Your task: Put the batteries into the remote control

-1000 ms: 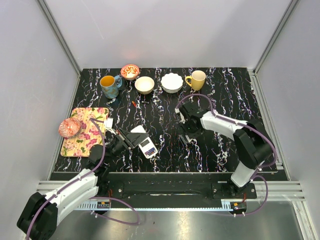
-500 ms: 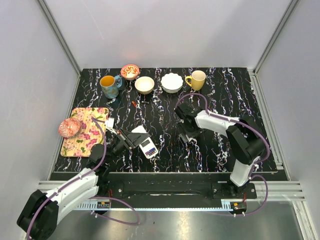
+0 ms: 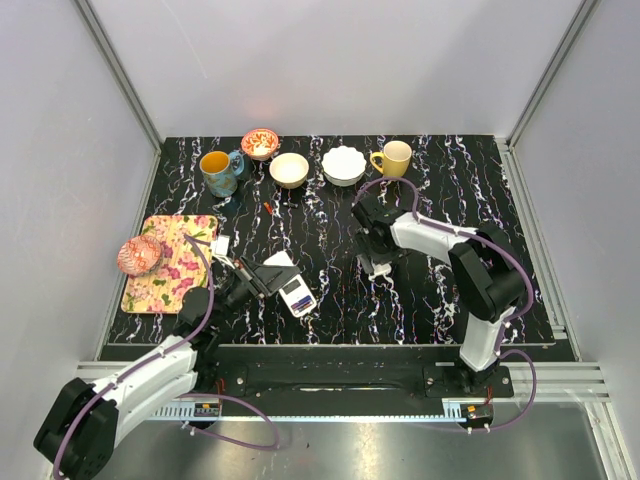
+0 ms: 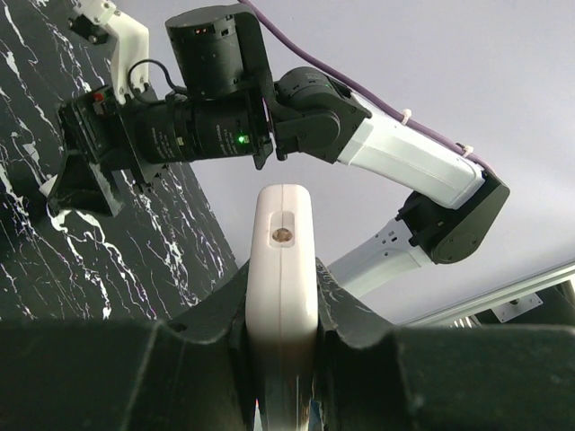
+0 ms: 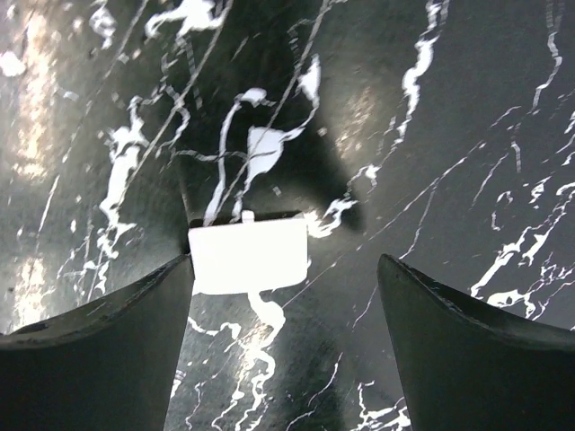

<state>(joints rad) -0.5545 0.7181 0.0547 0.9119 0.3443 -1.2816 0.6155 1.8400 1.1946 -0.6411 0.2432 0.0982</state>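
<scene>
My left gripper (image 3: 258,282) (image 4: 281,283) is shut on the remote control (image 3: 295,296), which it holds just above the table at the front left. In the left wrist view the remote control (image 4: 281,242) shows only its white narrow edge, squeezed between both jaws. My right gripper (image 3: 375,256) (image 5: 283,359) is open and points down at the table's middle. A small white rectangular cover (image 5: 249,259) (image 3: 381,268) lies flat between its fingers, close to the left finger (image 5: 99,350). A small orange battery lies on the table in front of the cream bowl.
Along the back stand a blue mug (image 3: 218,171), a red patterned bowl (image 3: 260,143), a cream bowl (image 3: 289,169), a white bowl (image 3: 343,165) and a yellow mug (image 3: 394,158). A floral tray (image 3: 175,265) with a red bowl (image 3: 139,255) lies at the left.
The right arm has swung its wrist towards the back and a little left, with the open gripper staying near the white cover. The left arm and remote have not moved.
</scene>
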